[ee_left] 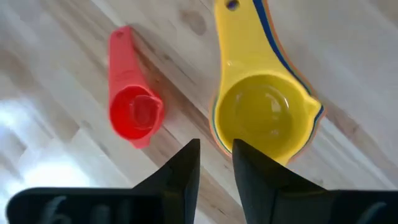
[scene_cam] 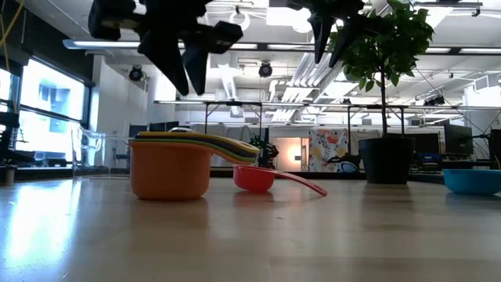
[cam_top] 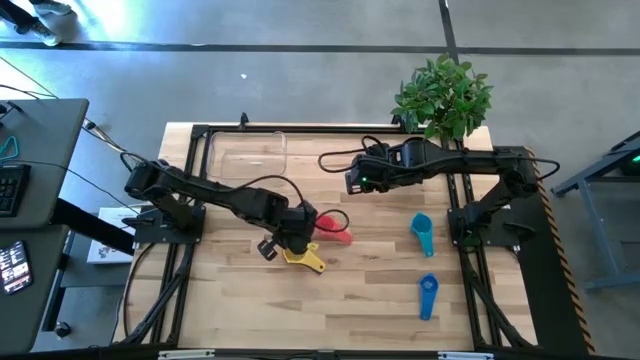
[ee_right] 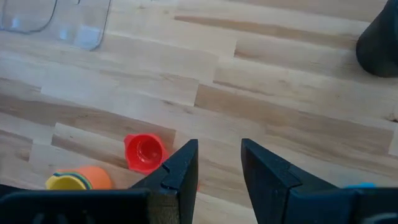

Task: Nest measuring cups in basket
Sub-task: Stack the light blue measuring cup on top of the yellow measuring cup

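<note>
A nested stack of measuring cups (ee_left: 264, 112), yellow on top and orange outermost (scene_cam: 172, 168), stands on its base on the wooden table. My left gripper (ee_left: 216, 152) hovers open just above the stack's rim, fingers pointing down with nothing between them (scene_cam: 189, 86). A red cup (ee_left: 134, 112) sits on the table beside the stack. A teal cup (cam_top: 422, 232) and a blue cup (cam_top: 428, 295) lie on the table's right half. The clear basket (cam_top: 247, 155) stands at the far left. My right gripper (ee_right: 219, 152) hangs open high over the table's middle.
A dark pot with a green plant (cam_top: 445, 95) stands at the table's far right corner. Bare wood lies between the stack and the basket, and along the near edge. The arms' black base frames run down both sides of the table.
</note>
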